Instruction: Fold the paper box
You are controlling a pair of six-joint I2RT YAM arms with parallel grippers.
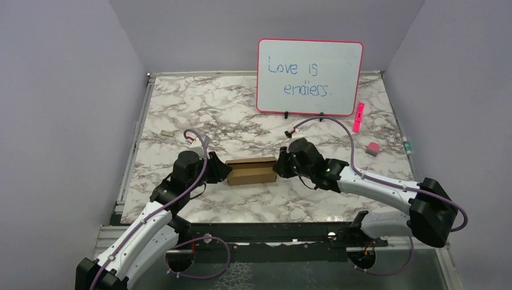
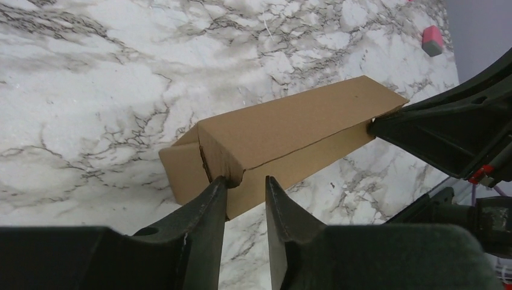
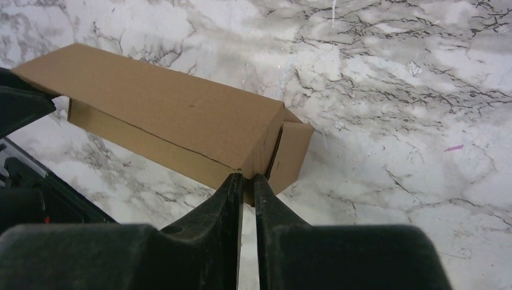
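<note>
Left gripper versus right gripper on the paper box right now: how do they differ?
The left gripper sits at the left end of the paper box, the right gripper at its right end. The left gripper's fingers stand apart with a clear gap; the right gripper's are almost together, leaving a thin slit. Both have their tips at a box end. Whether either pinches cardboard, I cannot tell.

The brown paper box (image 1: 250,171), folded long and rectangular, lies on the marble table (image 1: 229,109), end flaps ajar.
</note>
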